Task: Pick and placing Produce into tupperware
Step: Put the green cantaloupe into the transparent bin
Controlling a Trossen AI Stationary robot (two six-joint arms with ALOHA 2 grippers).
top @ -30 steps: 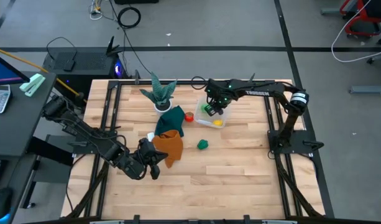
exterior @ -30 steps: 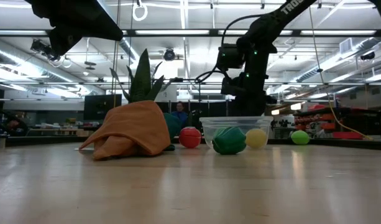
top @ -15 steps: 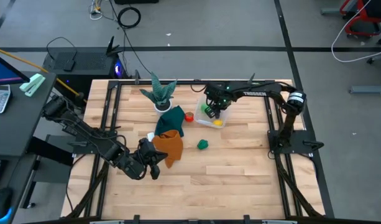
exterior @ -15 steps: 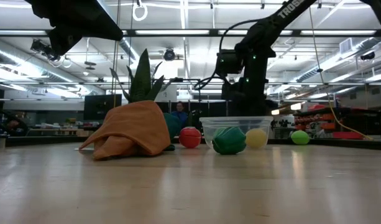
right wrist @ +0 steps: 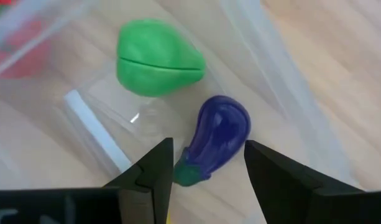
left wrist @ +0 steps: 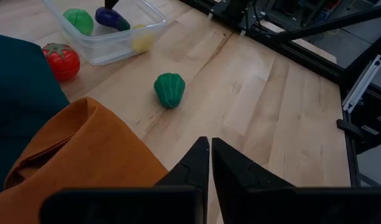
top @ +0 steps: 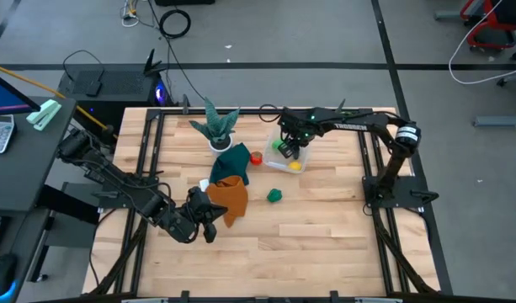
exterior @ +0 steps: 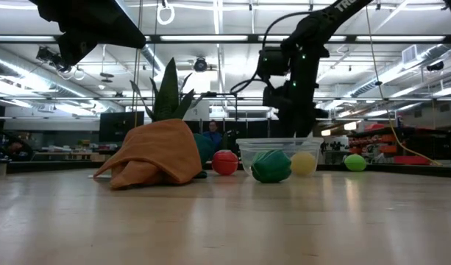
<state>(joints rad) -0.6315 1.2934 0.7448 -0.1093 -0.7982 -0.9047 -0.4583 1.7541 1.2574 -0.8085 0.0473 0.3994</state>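
Observation:
The clear tupperware (top: 271, 162) stands at the table's far right of centre. On its floor lie a light green fruit (right wrist: 159, 56) and a purple eggplant (right wrist: 218, 140). A yellow piece (top: 295, 166) shows at its near corner. My right gripper (right wrist: 209, 165) hangs open over the box, pointing down, one finger on each side of the eggplant, apart from it. A red tomato (top: 256, 157) and a dark green pepper (top: 275, 195) rest on the wood outside the box. My left gripper (left wrist: 210, 152) is shut and holds nothing, raised above the near edge of the orange cloth (top: 232, 198).
A teal cloth (top: 234, 160) lies behind the orange one. A teal spiky plant in a white pot (top: 219, 126) stands at the far edge. Dark frame rails (top: 371, 160) run along the table's sides. Bare wood spreads over the near half and the right side.

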